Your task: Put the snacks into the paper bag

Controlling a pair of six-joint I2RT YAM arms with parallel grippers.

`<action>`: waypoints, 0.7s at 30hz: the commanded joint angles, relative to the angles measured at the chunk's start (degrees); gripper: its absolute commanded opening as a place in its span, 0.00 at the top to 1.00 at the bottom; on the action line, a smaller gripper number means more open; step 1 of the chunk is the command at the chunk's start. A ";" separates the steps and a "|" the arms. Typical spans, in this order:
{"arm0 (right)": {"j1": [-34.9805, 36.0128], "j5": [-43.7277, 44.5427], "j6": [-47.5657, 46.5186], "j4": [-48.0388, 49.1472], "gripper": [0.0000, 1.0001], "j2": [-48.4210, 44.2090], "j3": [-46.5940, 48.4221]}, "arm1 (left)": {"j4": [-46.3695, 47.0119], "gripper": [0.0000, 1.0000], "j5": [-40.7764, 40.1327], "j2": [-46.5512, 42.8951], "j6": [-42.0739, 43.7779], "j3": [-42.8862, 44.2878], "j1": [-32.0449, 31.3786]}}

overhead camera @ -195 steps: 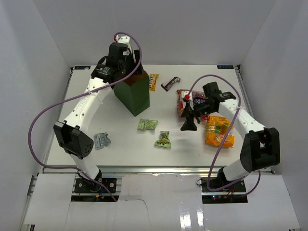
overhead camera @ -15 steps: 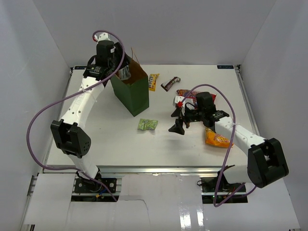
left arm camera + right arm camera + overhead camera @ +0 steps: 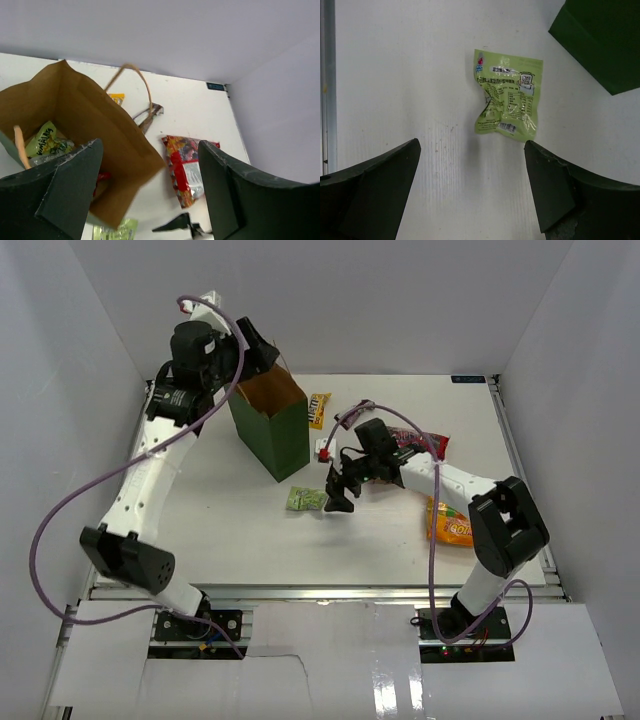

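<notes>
Top external view sets the tall dark green paper bag (image 3: pixel 275 435) upright at about 11 o'clock on the white counter (image 3: pixel 220 530), mouth open. A small yellow packet (image 3: pixel 319 410) lies just beside it at its 3 o'clock. A large red crinkly bag (image 3: pixel 428 444) sits at 2 o'clock, partly under the right arm (image 3: pixel 455 480), and a large orange bag (image 3: pixel 450 524) at 4 o'clock. A small light-green crinkly packet (image 3: pixel 306 498) lies flat at 5 o'clock of the paper bag, apart from it. The left arm (image 3: pixel 150 460) rises steeply from its base, wrist high at 10 o'clock of the bag's mouth. The right arm lies low, bent at the elbow and stretched toward 9 o'clock, ending just beside the light-green packet. Only the left wrist view sees into the bag, where a green printed packet (image 3: pixel 47 142) and a scrap of red (image 3: pixel 102 177), too hidden to name, lie against the brown kraft lining. It also catches a dark brown bar (image 3: pixel 154 111) past the thin string handle (image 3: pixel 142 82). There the left jaws stand wide apart above the mouth, holding nothing. In the right wrist view the right jaws are likewise spread and empty, with the light-green packet ahead at 12 o'clock, not touched, and a corner of the paper bag at 1 o'clock.
</notes>
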 commanded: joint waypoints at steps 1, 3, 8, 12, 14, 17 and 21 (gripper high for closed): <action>4.59 9.11 0.49 0.44 0.10 1.21 1.24 | 3.48 0.12 6.22 -14.90 2.91 -5.27 -0.30; 5.83 12.65 4.20 3.26 0.10 2.36 2.38 | 4.28 0.12 5.79 -20.87 2.82 -14.14 -0.30; 11.72 18.62 -1.50 6.60 0.10 5.96 2.74 | 3.67 0.11 -0.71 -43.11 -3.13 -34.71 -0.21; 13.31 19.60 -10.55 8.20 0.10 9.12 2.65 | -0.98 0.11 -4.93 -54.89 -8.77 -47.71 -0.30; 13.22 20.11 -15.30 7.40 0.10 11.67 4.58 | -3.54 0.11 -5.20 -60.33 -11.14 -50.90 -0.30; 13.22 22.31 -15.75 7.93 0.10 15.45 7.83 | -6.09 0.11 -5.90 -67.27 -16.59 -57.05 -0.30; 13.31 22.50 -14.97 7.05 0.06 19.67 11.26 | -8.81 0.11 -7.22 -74.23 -21.69 -62.77 -0.21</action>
